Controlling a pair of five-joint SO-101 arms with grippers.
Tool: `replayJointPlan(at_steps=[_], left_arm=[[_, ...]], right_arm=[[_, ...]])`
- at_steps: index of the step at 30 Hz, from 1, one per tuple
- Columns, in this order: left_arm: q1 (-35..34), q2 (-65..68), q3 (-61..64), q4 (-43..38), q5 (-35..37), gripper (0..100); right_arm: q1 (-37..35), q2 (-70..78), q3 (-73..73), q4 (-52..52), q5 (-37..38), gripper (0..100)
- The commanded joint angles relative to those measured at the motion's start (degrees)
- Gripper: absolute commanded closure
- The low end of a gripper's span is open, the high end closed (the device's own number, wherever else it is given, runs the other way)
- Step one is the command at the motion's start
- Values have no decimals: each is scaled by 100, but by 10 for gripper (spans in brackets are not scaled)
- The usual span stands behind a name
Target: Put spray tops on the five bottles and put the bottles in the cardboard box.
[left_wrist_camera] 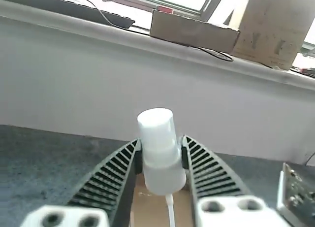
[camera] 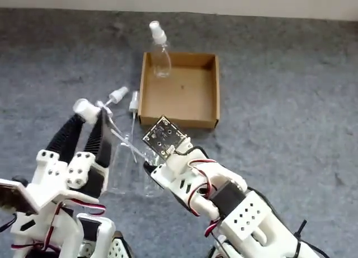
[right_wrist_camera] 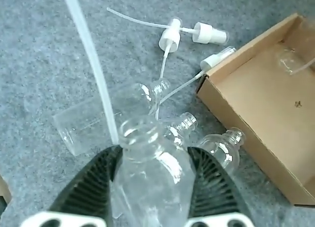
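My left gripper (left_wrist_camera: pixel 160 144) is shut on a white spray top (left_wrist_camera: pixel 158 138), held up above the carpet (camera: pixel 84 108). Its long dip tube (right_wrist_camera: pixel 91 54) slants down and ends at the rim of an open clear bottle (right_wrist_camera: pixel 150 175). That bottle stands upright in my right gripper (right_wrist_camera: pixel 153 154), which is shut on it. The cardboard box (camera: pixel 207 115) lies beyond both arms. A capped bottle (camera: pixel 160 51) stands in its far left corner. Three loose spray tops (right_wrist_camera: pixel 171 37) (right_wrist_camera: pixel 209 34) (right_wrist_camera: pixel 216 58) lie beside the box. Three uncapped bottles (right_wrist_camera: pixel 98 116) (right_wrist_camera: pixel 181 124) (right_wrist_camera: pixel 221 148) lie on the carpet.
Grey carpet (camera: pixel 291 73) covers the table. The loose tops' thin tubes (right_wrist_camera: pixel 133 20) trail across it near the box wall (right_wrist_camera: pixel 236 133). A white wall (left_wrist_camera: pixel 74 79) rises behind the table's far edge.
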Motion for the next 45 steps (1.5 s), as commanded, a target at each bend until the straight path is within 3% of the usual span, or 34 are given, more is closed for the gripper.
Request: replayJointPlan(at_steps=[1,8,16,27,33,45], left_arm=[[-277,-48,-163,-132,35,973],[-268,-40,-75,-176,360,972],[-277,-40,875,-1389,343,972],[-259,-40,822,-1354,360,970],[-259,-40,224,-536,369,970],[-189,-40,347,-492,369,970]], right_arm=[[75,-119,-48,-145,-35,995],[75,-110,-48,-145,-35,995],[75,-110,-48,-145,-35,995],[101,-101,-48,-145,-35,995],[110,-92,110,-479,-35,995],[110,-101,198,-549,-35,995]])
